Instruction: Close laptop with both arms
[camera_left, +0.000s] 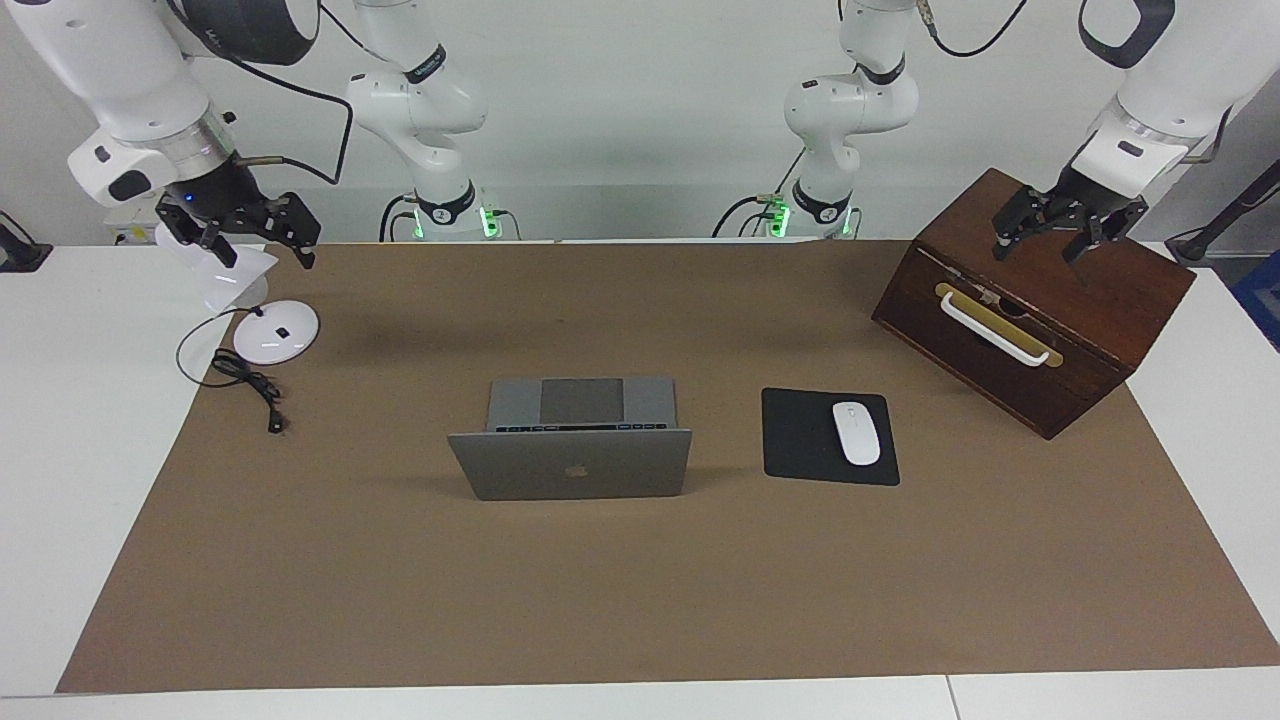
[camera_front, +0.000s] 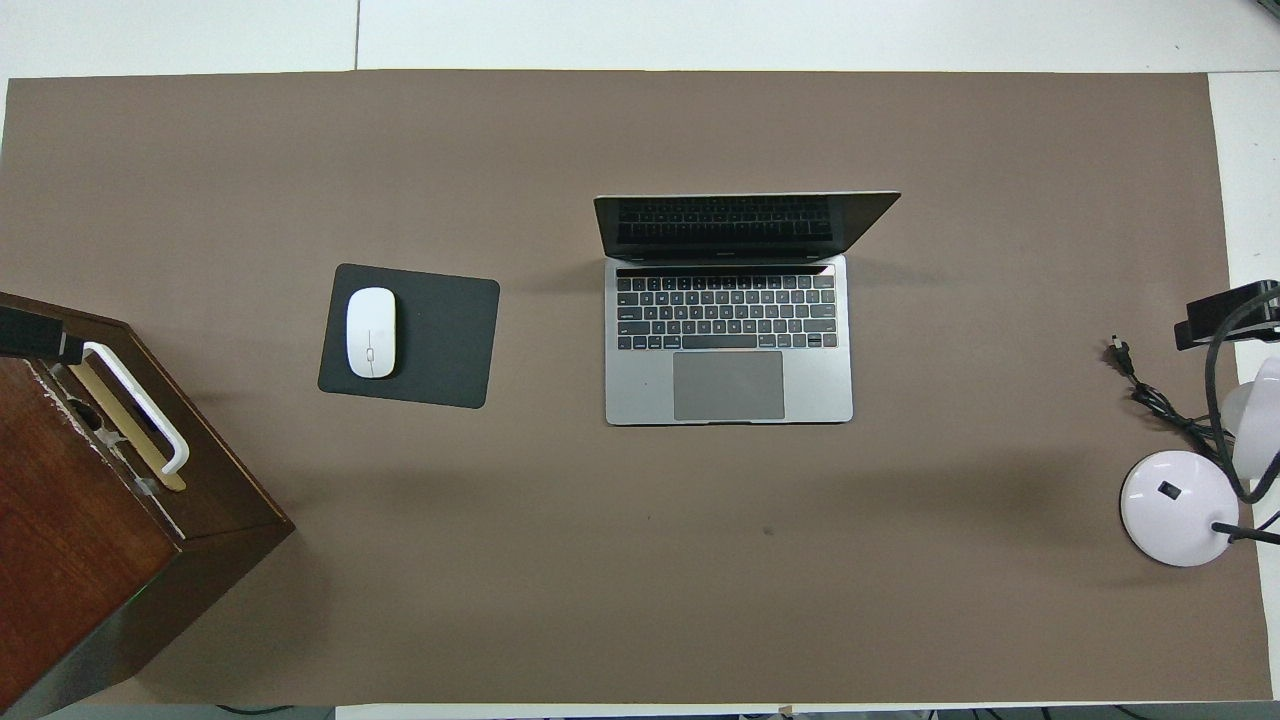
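The silver-grey laptop stands open in the middle of the brown mat, its lid up with the apple logo facing away from the robots. The overhead view shows the laptop's dark keyboard and trackpad facing the robots. My left gripper is open and empty, up over the wooden box at the left arm's end; only its tip shows from overhead. My right gripper is open and empty, up over the white lamp at the right arm's end, and it also shows from overhead. Both are far from the laptop.
A black mouse pad with a white mouse lies beside the laptop toward the left arm's end. A dark wooden box with a white handle stands at that end. A white desk lamp and its black cable are at the right arm's end.
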